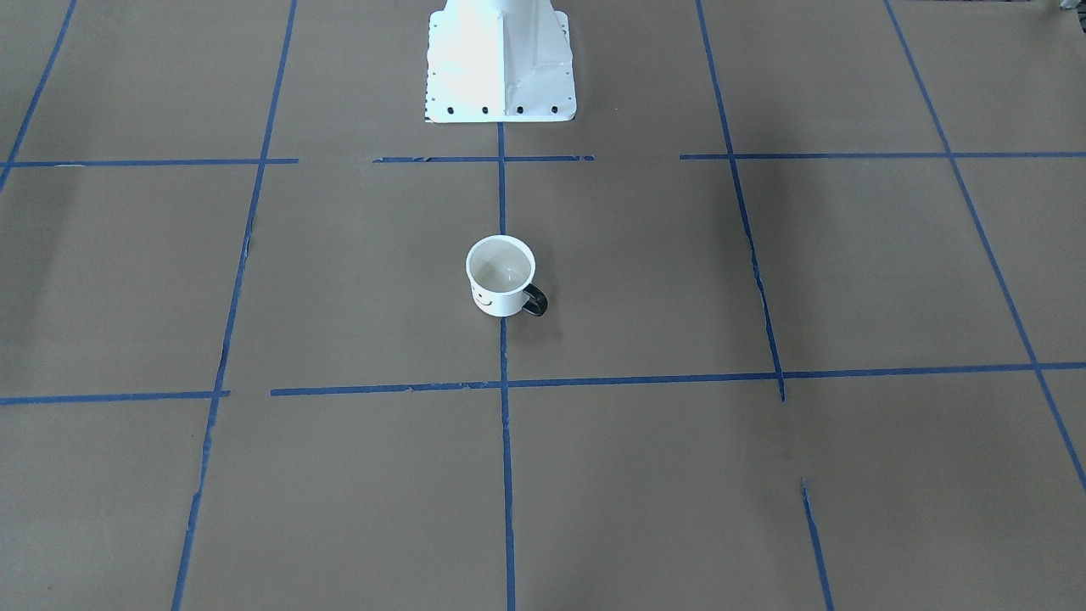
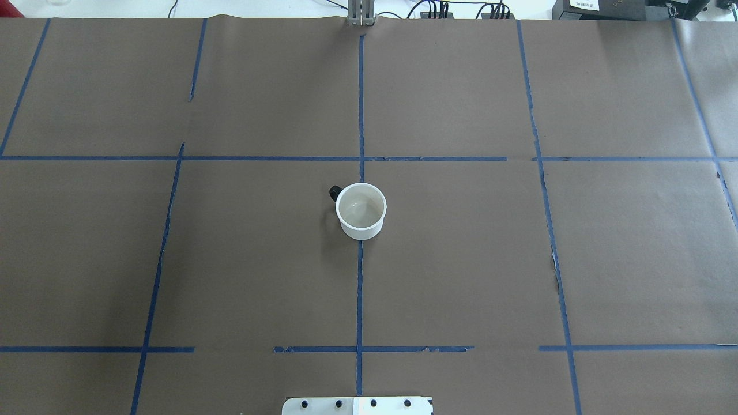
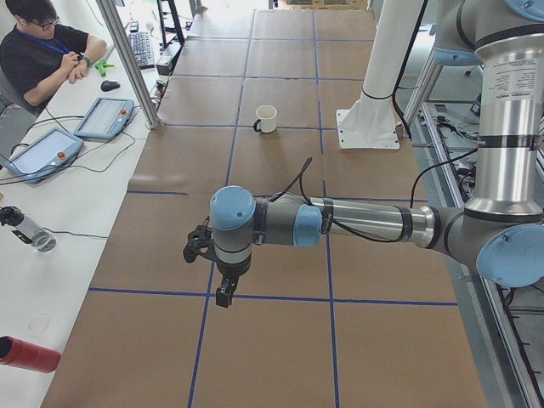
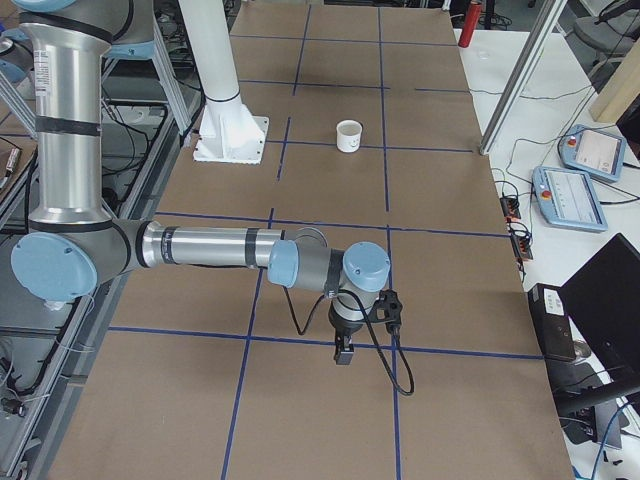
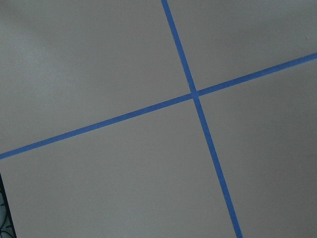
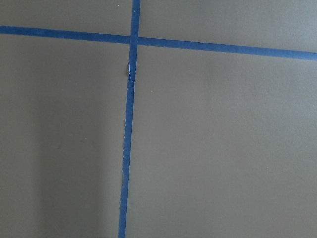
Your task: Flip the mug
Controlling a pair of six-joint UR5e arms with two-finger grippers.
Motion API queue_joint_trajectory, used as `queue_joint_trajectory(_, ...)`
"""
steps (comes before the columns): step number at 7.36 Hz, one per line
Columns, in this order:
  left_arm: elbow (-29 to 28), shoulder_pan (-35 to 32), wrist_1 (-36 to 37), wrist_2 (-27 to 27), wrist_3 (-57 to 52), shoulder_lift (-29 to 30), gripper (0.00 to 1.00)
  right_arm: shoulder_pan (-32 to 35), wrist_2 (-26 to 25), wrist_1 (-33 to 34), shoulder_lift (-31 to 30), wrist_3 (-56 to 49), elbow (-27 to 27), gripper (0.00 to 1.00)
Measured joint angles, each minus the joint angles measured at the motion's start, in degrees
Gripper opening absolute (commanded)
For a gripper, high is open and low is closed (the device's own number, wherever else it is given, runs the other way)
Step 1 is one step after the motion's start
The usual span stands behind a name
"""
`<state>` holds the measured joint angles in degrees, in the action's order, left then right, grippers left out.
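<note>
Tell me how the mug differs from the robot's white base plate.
The mug is small and round; the base plate is far larger and squarish. The mug carries a black handle and a drawn smile; the base plate shows dark bolt holes along its edge. Both are white and lie along the centre tape line.

4 exterior views share the mug [image 1: 501, 276]; 2 wrist cameras face tabletop [image 5: 99, 59] closely.

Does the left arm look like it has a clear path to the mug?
Probably yes: nothing shows between the left arm and the mug, whose handle points to that arm's side.
</note>
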<state>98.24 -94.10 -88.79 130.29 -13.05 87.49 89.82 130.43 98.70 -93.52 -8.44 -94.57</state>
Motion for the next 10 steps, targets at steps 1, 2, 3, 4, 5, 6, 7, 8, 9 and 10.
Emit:
queue_joint_trajectory(1,0.0,0.0,-0.6,0.0,0.9,0.0,1.00,0.0,0.0,0.0,0.0,0.0,0.0,1.00)
queue_joint_trajectory(2,0.1,0.0,-1.1,0.0,1.2,-0.1,1.00,0.0,0.0,0.0,0.0,0.0,0.0,1.00)
queue_joint_trajectory(3,0.2,0.0,-1.5,0.0,1.3,-0.4,1.00,0.0,0.0,0.0,0.0,0.0,0.0,1.00)
queue_joint_trajectory(4,0.1,0.1,-2.3,0.0,1.3,-0.4,1.00,0.0,0.0,0.0,0.0,0.0,0.0,1.00)
queue_joint_trajectory(5,-0.1,0.1,-3.8,0.0,1.3,-0.4,1.00,0.0,0.0,0.0,0.0,0.0,0.0,1.00)
queue_joint_trajectory(6,-0.3,0.1,-5.1,0.0,1.3,-0.4,1.00,0.0,0.0,0.0,0.0,0.0,0.0,1.00)
queue_joint_trajectory(7,-0.4,0.1,-5.6,0.8,1.5,-0.5,1.00,0.0,0.0,0.0,0.0,0.0,0.0,1.00)
queue_joint_trajectory(8,-0.6,0.1,-5.7,3.1,1.7,-0.6,1.00,0.0,0.0,0.0,0.0,0.0,0.0,1.00)
queue_joint_trajectory(9,-0.9,0.1,-5.7,5.4,1.7,-0.6,1.00,0.0,0.0,0.0,0.0,0.0,0.0,1.00)
queue_joint_trajectory(10,-1.1,0.1,-5.7,6.5,1.7,-0.6,1.00,0.0,0.0,0.0,0.0,0.0,0.0,1.00)
